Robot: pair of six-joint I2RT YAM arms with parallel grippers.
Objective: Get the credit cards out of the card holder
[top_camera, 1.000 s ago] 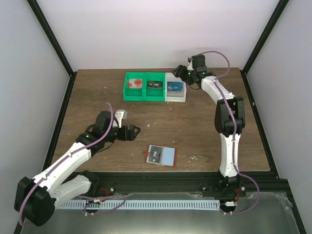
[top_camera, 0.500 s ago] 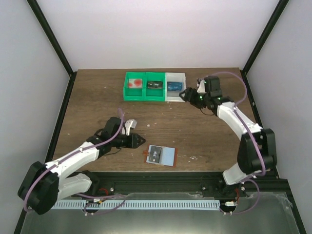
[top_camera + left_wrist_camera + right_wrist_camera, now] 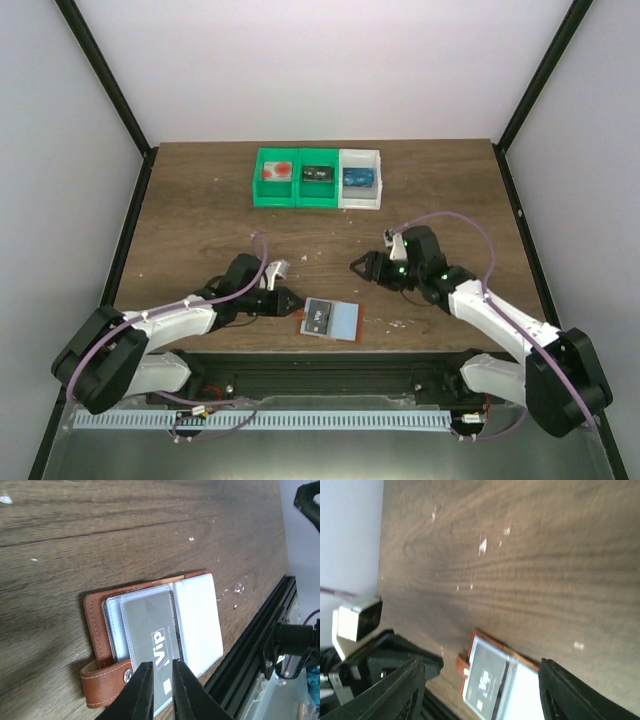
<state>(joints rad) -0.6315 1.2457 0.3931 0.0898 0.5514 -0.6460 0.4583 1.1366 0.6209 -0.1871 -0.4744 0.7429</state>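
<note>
The card holder [image 3: 345, 322] lies open near the table's front edge, orange-brown outside and pale inside. A grey credit card [image 3: 318, 317] marked VIP sits in its left panel. My left gripper [image 3: 297, 301] is at the holder's left edge by the strap, its jaws drawn almost together. In the left wrist view its fingertips [image 3: 146, 672] hover over the card [image 3: 150, 625], which lies flat in the holder [image 3: 95, 625]. My right gripper [image 3: 358, 266] hangs open just behind the holder. In the right wrist view the right gripper [image 3: 482, 665] frames the holder [image 3: 525, 692] and the card [image 3: 485, 680].
A row of green and white bins [image 3: 316, 200] stands at the back, holding a red-and-white item, a dark one and a blue one [image 3: 358, 177]. The black rail [image 3: 330, 362] runs close in front of the holder. White crumbs dot the wood.
My left gripper slid right to the holder's strap edge and closed from wide open to nearly shut. The right arm swung from the white bin down to just behind the holder.
</note>
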